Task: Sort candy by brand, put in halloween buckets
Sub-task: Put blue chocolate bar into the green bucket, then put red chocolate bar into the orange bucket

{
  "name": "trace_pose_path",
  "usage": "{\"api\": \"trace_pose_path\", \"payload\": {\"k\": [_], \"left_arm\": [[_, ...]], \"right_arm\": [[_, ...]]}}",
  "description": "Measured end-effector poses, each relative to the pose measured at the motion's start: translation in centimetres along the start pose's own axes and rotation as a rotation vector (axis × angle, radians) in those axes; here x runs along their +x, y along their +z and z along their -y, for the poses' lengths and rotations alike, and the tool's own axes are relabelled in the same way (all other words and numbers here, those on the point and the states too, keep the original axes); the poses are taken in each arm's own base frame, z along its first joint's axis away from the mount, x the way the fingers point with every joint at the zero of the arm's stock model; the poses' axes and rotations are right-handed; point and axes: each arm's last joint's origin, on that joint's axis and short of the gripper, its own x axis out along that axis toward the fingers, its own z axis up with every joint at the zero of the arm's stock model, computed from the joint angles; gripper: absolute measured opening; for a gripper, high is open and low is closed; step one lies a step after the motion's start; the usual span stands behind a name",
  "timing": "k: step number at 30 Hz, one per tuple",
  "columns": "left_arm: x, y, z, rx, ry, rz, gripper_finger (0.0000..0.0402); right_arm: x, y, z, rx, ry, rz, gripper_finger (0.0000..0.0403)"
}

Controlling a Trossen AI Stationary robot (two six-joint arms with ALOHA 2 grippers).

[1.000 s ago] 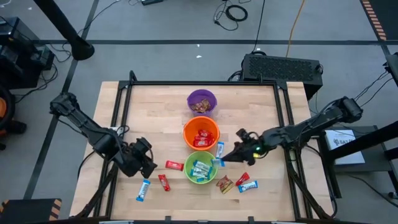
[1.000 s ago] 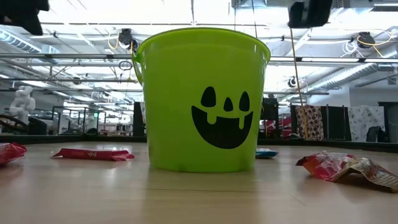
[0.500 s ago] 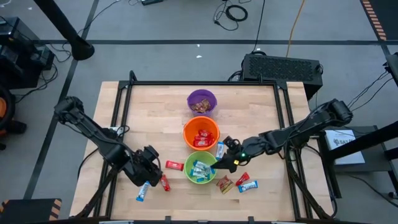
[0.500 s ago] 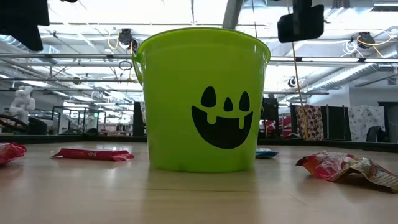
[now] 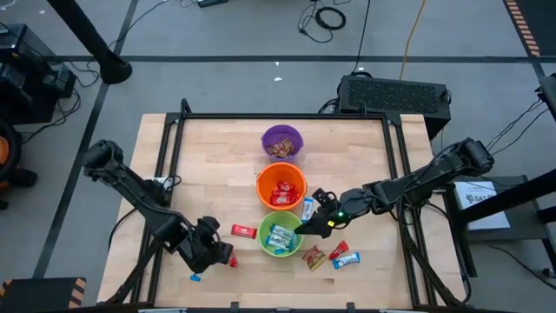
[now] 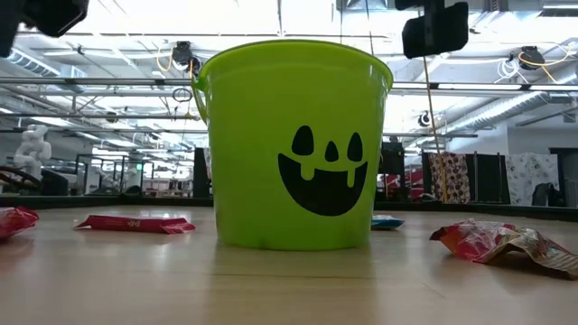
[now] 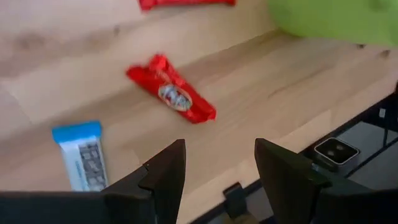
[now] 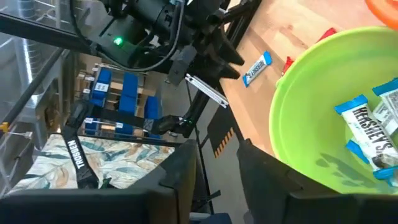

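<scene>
- The left end effector (image 7: 214,168) hovers low over the worktop (image 5: 217,148) near its front edge, fingers spread and empty, above a red bar (image 7: 172,96) and a blue bar (image 7: 79,154).
- The right end effector (image 5: 306,228) sits at the green bowl (image 5: 279,236)'s rim, fingers parted with nothing between them; blue-and-white bars lie inside.
- The orange bowl (image 5: 281,186) holds red bars, the purple bowl (image 5: 281,140) brown ones.
- The bars look light, with slick, crinkly wrappers; pinching across the narrow middle seems safest.
</scene>
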Motion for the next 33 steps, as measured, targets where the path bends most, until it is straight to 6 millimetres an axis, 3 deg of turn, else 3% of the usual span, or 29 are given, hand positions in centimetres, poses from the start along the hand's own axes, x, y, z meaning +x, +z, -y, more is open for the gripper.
{"api": "trace_pose_path", "payload": {"k": [5,9,20,33], "left_arm": [[1.4,-0.6,0.3,-0.203,0.02,-0.035,0.0198],[2.6,-0.5,0.7,-0.252,0.015,-0.032,0.0198],[6.6,0.8,0.2,-0.288,0.176,0.028,0.0198],[7.5,2.3,0.1,-0.204,0.239,0.039,0.0193]], "right_arm": [[0.0,0.1,0.0,-0.021,-0.002,0.001,0.0133],[0.0,0.0,0.1,-0.022,-0.004,0.0,0.0137],[0.0,0.0,0.0,-0.02,-0.003,0.001,0.0135],[0.0,0.1,0.1,-0.019,-0.004,0.003,0.0135]]}}
